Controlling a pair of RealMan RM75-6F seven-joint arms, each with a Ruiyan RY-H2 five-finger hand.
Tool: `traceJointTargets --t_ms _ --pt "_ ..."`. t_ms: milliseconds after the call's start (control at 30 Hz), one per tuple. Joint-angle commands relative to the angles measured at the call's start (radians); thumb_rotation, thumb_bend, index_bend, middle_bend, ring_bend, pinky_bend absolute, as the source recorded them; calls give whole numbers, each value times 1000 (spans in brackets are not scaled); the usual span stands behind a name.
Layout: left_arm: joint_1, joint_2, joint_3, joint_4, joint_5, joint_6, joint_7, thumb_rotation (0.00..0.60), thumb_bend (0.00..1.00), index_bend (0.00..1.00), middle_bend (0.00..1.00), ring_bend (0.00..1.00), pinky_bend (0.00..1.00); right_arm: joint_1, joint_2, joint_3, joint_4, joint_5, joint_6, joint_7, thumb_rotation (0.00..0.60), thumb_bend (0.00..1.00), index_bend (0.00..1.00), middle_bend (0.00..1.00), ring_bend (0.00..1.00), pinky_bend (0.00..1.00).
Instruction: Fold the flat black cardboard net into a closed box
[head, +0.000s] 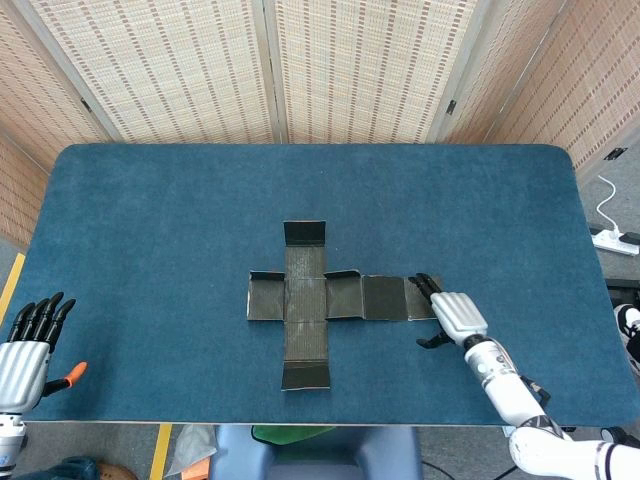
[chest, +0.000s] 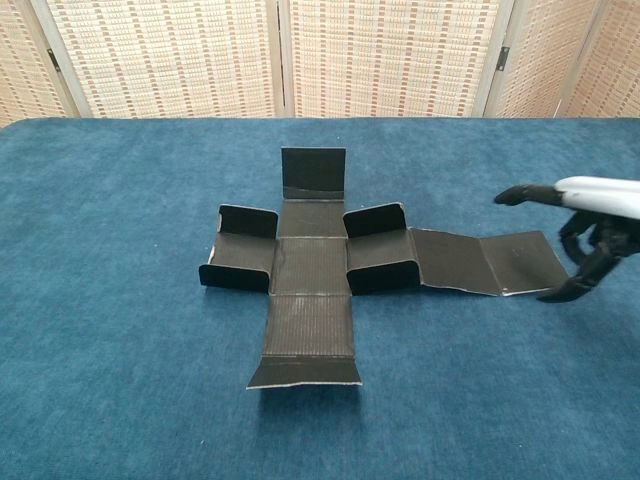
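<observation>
The right hand (head: 456, 315) hovers at the net's (head: 306, 298) outer panel, fingers (chest: 578, 287) apart, holding nothing; a careless push could slide the net across the tabletop (head: 150, 230) — left hand (head: 22, 350) idle, fingers spread.

Cut off at the chest view's edge: right hand (chest: 600, 225), wrist unseen. Hid the net's (head: 330, 300) end panel corner beneath its fingers (head: 424, 285).
</observation>
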Motion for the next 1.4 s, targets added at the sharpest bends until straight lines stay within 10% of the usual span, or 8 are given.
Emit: traceJointTargets --t_ms 33,1167,1400 --pt "0 -2 2 7 0 -2 -4 600 197 0 0 0 34 97 -81 9 50 143 0 -115 600 111 0 0 674 958" --pt "-8 -20 1 51 -23 -39 -25 600 197 0 0 0 34 421 -280 -34 287 615 0 -369 600 135 7 33 677 958" --pt "-30 -32 -14 75 -21 -54 -57 600 198 3 0 0 41 435 -272 -35 262 607 22 -367 600 193 454 264 706 970"
